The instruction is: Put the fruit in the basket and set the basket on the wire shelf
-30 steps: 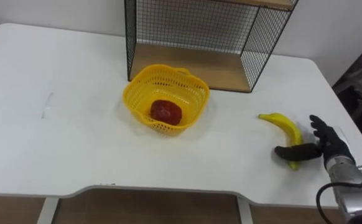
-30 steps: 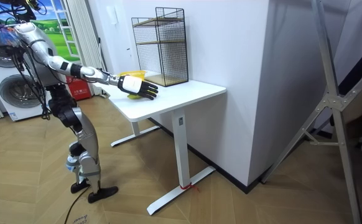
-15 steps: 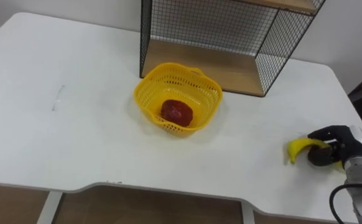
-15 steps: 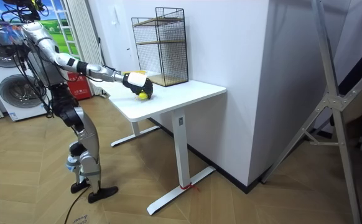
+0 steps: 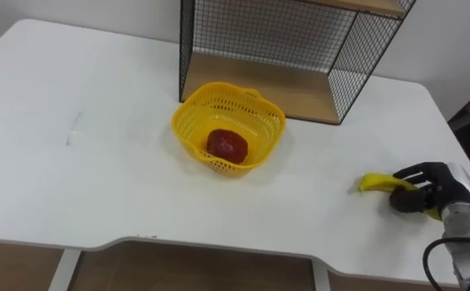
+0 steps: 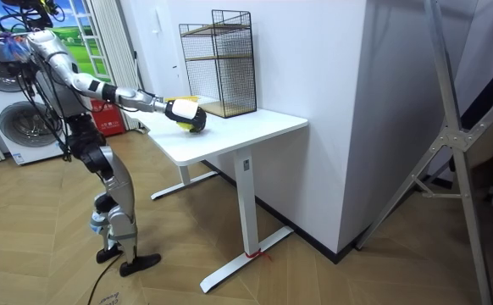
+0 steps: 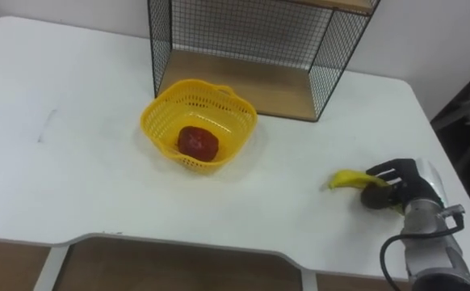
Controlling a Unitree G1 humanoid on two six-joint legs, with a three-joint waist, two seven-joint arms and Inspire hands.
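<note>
A yellow plastic basket (image 5: 228,128) (image 7: 200,122) stands mid-table in front of the wire shelf (image 5: 300,48) (image 7: 259,48), and a red fruit (image 5: 227,145) (image 7: 197,141) lies inside it. Near the table's right edge my right hand (image 5: 423,187) (image 7: 392,185) has its dark fingers curled round a yellow banana (image 5: 375,183) (image 7: 345,179), whose tip sticks out to the left. In the room view the right hand (image 6: 185,114) holds the banana (image 6: 195,112) just above the table, beside the shelf (image 6: 221,59).
The white table (image 5: 98,170) (image 6: 255,127) has free room on its left half. The shelf has a wooden floor board (image 5: 275,87) behind the basket. In the room view I stand at the table's long front side, with washing machines (image 6: 9,102) behind me.
My right hand went from open beside the banana to curled round it, and the banana has turned and shifted a little. The camera view has shifted too.
</note>
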